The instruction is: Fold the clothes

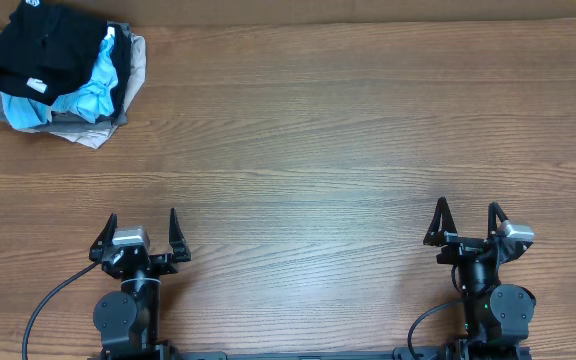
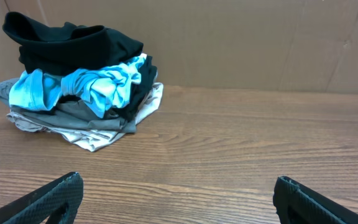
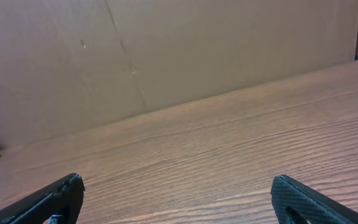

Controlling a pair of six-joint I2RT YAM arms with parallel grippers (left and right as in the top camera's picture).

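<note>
The clothes (image 1: 46,45), a crumpled black garment with a small white tag, lie on top of a pile at the table's far left corner. The left wrist view shows the black garment (image 2: 73,43) draped over the heap, far ahead of my left gripper (image 2: 179,190). My left gripper (image 1: 141,232) stands open at the near left edge, nothing between its fingers. My right gripper (image 1: 466,222) stands open at the near right edge, far from the pile. In its wrist view the right gripper (image 3: 178,186) has only bare wood between its fingers.
Under the black garment lie a light blue shirt (image 1: 96,85) and grey and white garments (image 1: 88,128). The blue shirt (image 2: 98,87) shows mid-pile in the left wrist view. A brown wall (image 3: 166,50) backs the wooden table (image 1: 348,150).
</note>
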